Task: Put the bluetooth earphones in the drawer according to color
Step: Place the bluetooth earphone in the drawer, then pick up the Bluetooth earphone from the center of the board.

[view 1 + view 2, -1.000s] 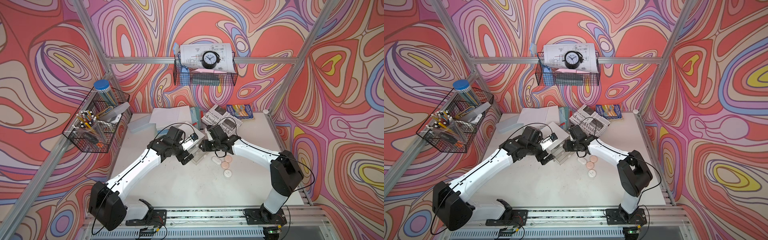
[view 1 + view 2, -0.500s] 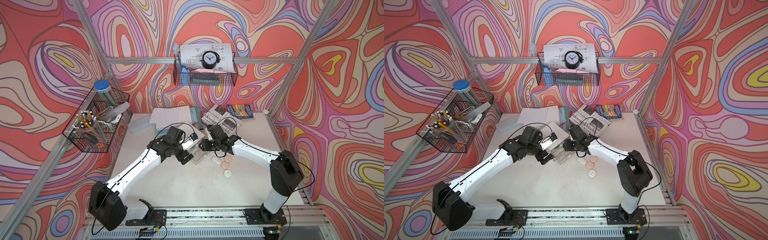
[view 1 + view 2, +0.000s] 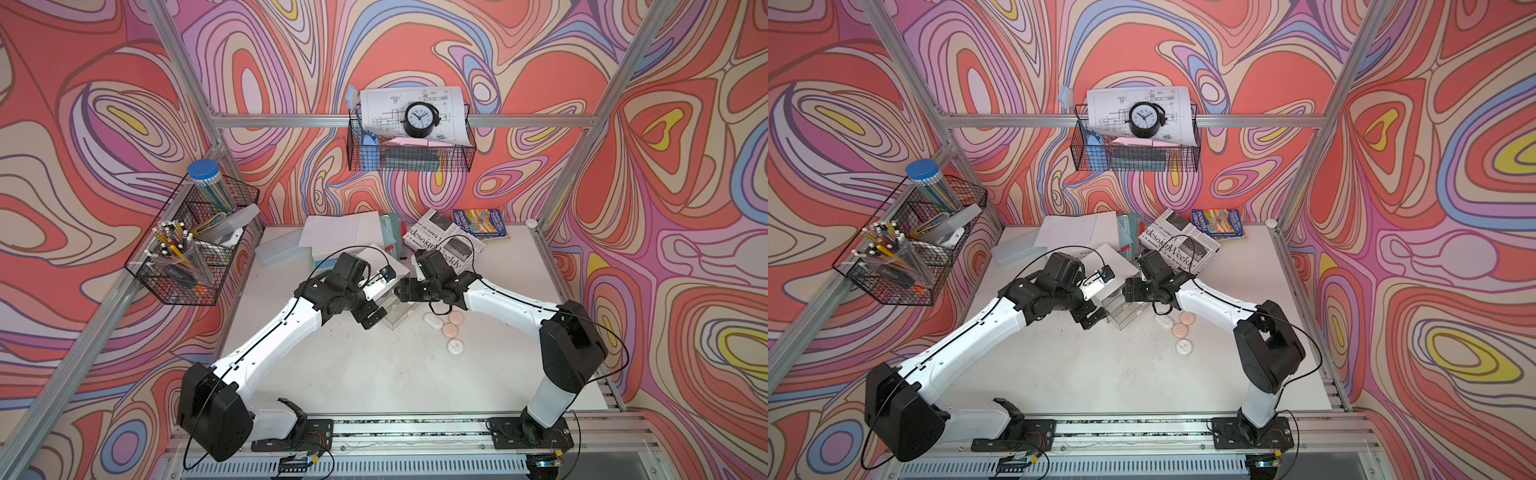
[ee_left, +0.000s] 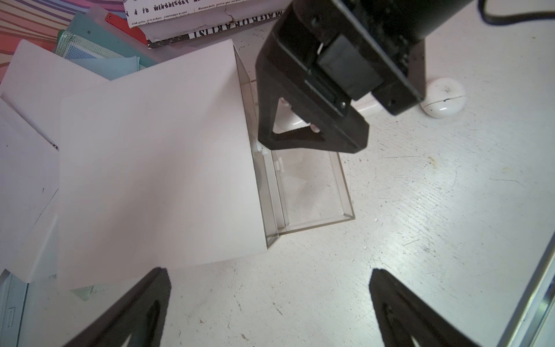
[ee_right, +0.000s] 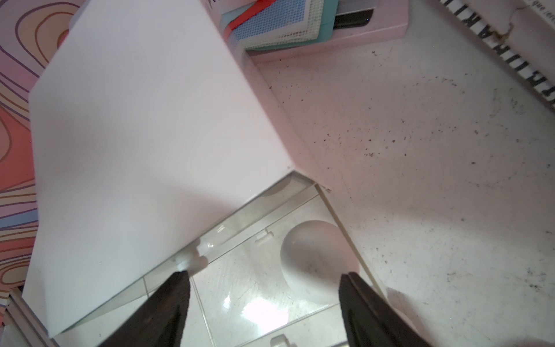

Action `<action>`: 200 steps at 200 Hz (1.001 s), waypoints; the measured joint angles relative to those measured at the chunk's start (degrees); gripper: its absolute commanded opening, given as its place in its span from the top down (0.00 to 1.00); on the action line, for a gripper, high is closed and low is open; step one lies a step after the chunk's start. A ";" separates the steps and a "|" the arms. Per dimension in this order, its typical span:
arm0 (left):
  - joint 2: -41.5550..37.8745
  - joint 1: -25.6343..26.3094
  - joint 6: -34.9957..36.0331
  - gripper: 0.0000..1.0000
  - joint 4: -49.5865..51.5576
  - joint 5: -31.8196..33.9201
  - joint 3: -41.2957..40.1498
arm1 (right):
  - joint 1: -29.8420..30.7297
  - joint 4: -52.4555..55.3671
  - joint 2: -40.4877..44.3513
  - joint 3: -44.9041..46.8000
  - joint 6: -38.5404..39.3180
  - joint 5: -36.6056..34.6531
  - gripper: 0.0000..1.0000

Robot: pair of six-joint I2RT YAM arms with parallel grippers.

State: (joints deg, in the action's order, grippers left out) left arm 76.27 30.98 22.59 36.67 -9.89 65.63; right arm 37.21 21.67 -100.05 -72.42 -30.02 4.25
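A white drawer cabinet (image 4: 156, 156) stands mid-table with clear drawers (image 3: 401, 316) pulled out toward the front. My right gripper (image 5: 262, 275) hangs open over the top drawer (image 5: 240, 300). A white bluetooth earphone case (image 5: 315, 261) lies loose on the drawer floor between the fingers. In both top views this gripper (image 3: 401, 293) sits just above the drawers. Right of the drawers, two white cases (image 3: 432, 320) (image 3: 455, 346) and two pink cases (image 3: 456, 318) (image 3: 450, 330) lie on the table. My left gripper (image 4: 268, 270) is open and empty over bare table at the drawers' left front (image 3: 370, 318).
Papers, folders and a newspaper (image 3: 442, 241) lie behind the cabinet, with a book (image 3: 480, 224) at the back right. A translucent box (image 3: 282, 249) lies at the back left. Wire baskets (image 3: 191, 249) (image 3: 409, 145) hang on the left and back walls.
The right gripper's jaws have spread wider over the drawer, and the white case now lies free between them. Both arms otherwise hold their places.
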 measured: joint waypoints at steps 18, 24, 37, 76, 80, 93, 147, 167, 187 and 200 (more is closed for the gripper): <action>-0.15 0.00 -0.13 0.01 -0.07 0.00 0.00 | 0.00 1.25 0.76 0.13 0.46 -1.03 0.11; -0.20 0.00 -0.13 0.01 -0.09 0.00 0.00 | 0.00 1.92 1.20 0.13 0.63 -1.53 0.07; -0.28 0.00 -0.15 0.01 -0.15 -0.13 0.00 | 0.00 3.74 2.27 0.13 1.11 -2.54 0.02; -0.63 1.62 -0.55 0.02 -0.33 -0.52 0.00 | 0.00 9.88 7.06 0.83 1.88 -6.32 0.02; -0.68 2.01 -0.55 0.01 -0.37 -0.48 0.00 | 0.00 10.80 7.61 0.90 1.88 -6.75 0.02; -0.68 3.50 -0.52 0.02 -0.42 0.00 0.00 | 0.00 13.38 8.87 1.16 1.84 -7.98 0.02; -0.61 9.53 -0.87 0.02 -0.46 1.31 0.09 | 0.00 24.79 11.17 4.76 -0.70 -11.45 0.02; -0.33 11.23 -1.70 0.02 -1.11 0.39 0.42 | 0.00 27.63 11.52 6.82 -2.01 -11.61 0.02; 0.02 11.87 -2.14 0.02 -2.01 -0.20 0.44 | 0.00 29.42 12.39 9.51 -3.61 -11.50 0.03; 0.90 12.04 -2.27 0.02 -2.03 0.04 0.66 | -0.02 29.59 13.05 11.82 -4.90 -10.97 0.04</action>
State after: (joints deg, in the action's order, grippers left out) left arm 77.17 43.03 20.32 34.63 -9.85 66.28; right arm 37.19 51.27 -87.00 -60.60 -34.92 -6.72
